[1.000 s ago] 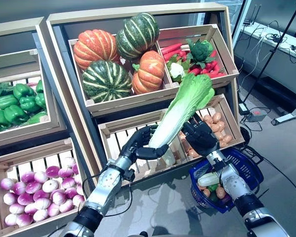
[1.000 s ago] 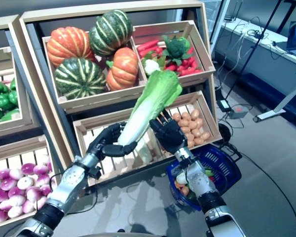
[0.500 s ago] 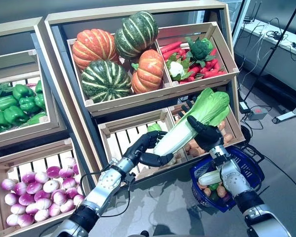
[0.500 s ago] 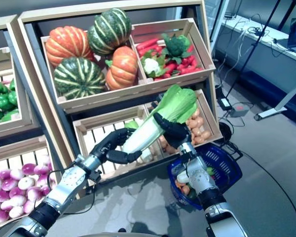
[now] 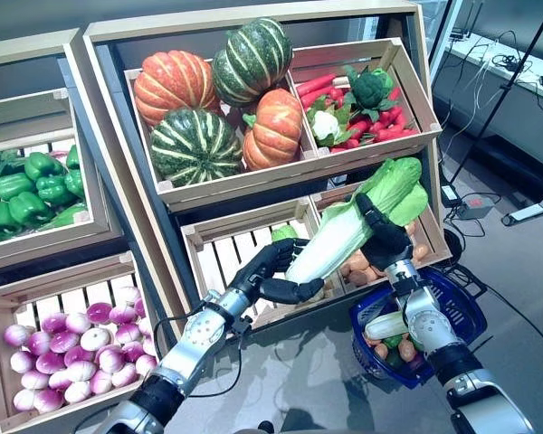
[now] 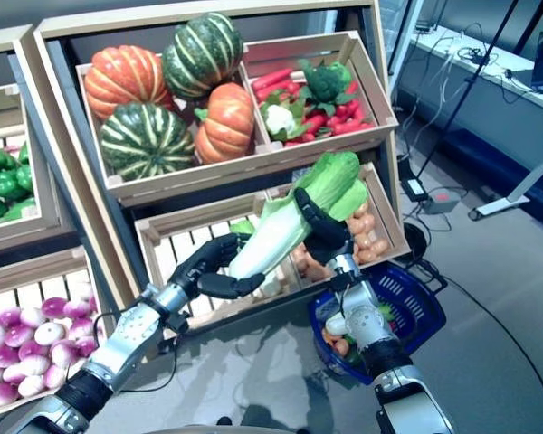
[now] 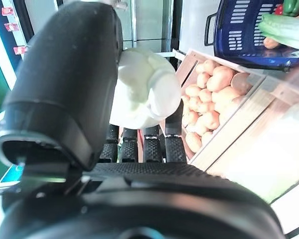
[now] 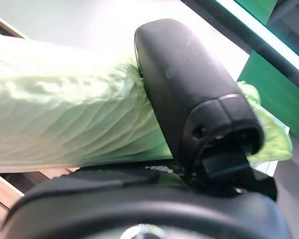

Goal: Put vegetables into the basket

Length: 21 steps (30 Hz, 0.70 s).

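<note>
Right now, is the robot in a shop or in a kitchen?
It looks like a mock-up vegetable shop: slanted wooden crates hold pumpkins, green peppers and potatoes, and a blue shopping basket sits on the floor. The desk with cables behind suggests a lab.

Mock greengrocer's: vegetable crates (image 5: 253, 194) beside lab desk (image 5: 516, 86).

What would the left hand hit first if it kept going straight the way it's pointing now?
Probably the potatoes. The left hand, curled round the white base of the napa cabbage, points toward the right lower crate, where the potatoes lie just past its fingertips. Depth is uncertain.
</note>
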Motion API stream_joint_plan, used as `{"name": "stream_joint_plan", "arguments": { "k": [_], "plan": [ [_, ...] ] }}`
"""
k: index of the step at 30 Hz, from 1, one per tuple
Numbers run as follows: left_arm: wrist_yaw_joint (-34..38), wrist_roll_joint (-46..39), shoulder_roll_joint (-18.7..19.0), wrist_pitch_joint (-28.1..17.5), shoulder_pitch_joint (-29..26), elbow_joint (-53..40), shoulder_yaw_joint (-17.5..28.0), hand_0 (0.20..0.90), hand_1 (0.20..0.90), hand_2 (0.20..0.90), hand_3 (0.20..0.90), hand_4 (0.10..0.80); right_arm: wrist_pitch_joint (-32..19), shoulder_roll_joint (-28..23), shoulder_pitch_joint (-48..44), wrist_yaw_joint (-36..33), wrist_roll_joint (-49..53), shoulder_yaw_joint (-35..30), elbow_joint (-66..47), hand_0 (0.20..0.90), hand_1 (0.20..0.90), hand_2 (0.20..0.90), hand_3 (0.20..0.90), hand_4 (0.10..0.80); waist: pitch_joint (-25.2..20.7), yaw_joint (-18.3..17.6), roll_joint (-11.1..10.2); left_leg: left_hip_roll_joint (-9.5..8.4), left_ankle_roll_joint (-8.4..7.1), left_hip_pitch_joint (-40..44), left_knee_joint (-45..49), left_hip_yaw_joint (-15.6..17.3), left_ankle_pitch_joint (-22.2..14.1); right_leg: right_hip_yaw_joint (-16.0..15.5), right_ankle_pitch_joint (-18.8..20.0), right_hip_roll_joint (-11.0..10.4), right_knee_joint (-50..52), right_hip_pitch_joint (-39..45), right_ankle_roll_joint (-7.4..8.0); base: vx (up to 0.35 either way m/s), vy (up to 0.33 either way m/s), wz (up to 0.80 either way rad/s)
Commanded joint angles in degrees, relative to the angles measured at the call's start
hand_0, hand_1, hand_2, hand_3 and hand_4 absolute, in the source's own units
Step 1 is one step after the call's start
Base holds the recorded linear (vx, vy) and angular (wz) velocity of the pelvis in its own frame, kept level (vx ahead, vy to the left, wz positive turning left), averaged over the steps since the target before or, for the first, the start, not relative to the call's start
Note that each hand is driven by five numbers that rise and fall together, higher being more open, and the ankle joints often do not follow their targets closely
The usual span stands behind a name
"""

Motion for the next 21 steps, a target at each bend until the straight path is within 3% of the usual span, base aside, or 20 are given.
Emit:
{"name": "stream_joint_plan", "arguments": {
  "k": [1,10,11,12,18,21],
  "plan": [
    [-7.0,3.5,1.2,-8.8,-4.1,-5.1,-7.1,0.3,0.3,0.3,0.3,0.4,-7.6,-0.2,-13.5,0.0,6.6,-7.6,-3.2,0.3,0.3,0.3,0.3,0.4,-2.7,0.3,-1.8,-1.43,-0.66,0.4,0.1,-0.1,-3.0,1.7,3.3,-1.8,0.1,-0.3,-0.04,0.0,0.0,0.0],
    [-4.1,2.1,0.7,-6.5,-2.9,-3.5,-5.5,0.3,0.3,0.3,0.3,0.4,-6.5,-0.4,-10.8,-1.0,5.4,-8.2,-2.9,0.3,0.3,0.3,0.3,0.4,-2.9,-0.1,-1.9,-1.2,-0.78,0.4,0.1,0.4,-2.9,1.7,3.5,-1.7,0.1,-0.5,0.04,0.0,0.0,0.0],
    [-4.0,2.0,0.7,-6.5,-2.8,-3.5,-5.4,0.401,0.401,0.401,0.401,0.467,-6.5,-0.4,-10.7,-1.0,5.3,-8.2,-2.8,0.3,0.3,0.3,0.3,0.4,-2.9,-0.1,-1.9,-1.19,-0.78,0.4,0.1,0.4,-2.9,1.7,3.5,-1.7,0.1,-0.5,0.04,0.0,0.0,0.0],
    [-4.0,0.4,0.4,-5.4,-2.4,-2.8,-4.8,0.9,0.9,0.9,0.9,0.8,-6.4,-0.5,-10.2,-1.3,4.9,-8.4,-2.7,0.3,0.3,0.3,0.3,0.4,-2.8,-0.1,-2.0,-1.14,-0.83,0.4,0.1,0.5,-2.8,1.7,3.6,-1.7,0.1,-0.5,0.06,0.0,0.0,0.0],
    [-0.8,-3.2,-1.4,-2.7,-0.4,0.8,-1.2,0.9,0.9,0.9,0.9,0.8,-5.8,-1.6,-7.4,-3.1,1.5,-10.1,-0.6,0.3,0.3,0.3,0.3,0.4,-2.6,-0.3,-2.1,-1.01,-0.9,0.3,0.1,0.9,-2.6,1.7,3.8,-1.7,0.1,-0.7,0.08,0.0,0.0,0.0],
    [2.2,-3.8,-2.0,-2.1,1.1,3.4,2.7,0.9,0.9,0.9,0.9,0.8,-5.0,-3.0,-4.8,-4.1,-0.5,-11.9,1.0,0.3,0.3,0.3,0.3,0.4,-2.4,-0.5,-2.2,-0.91,-0.95,0.3,0.1,1.2,-2.6,1.7,3.9,-1.7,0.1,-0.8,0.06,0.0,0.0,0.0]
  ]
}}
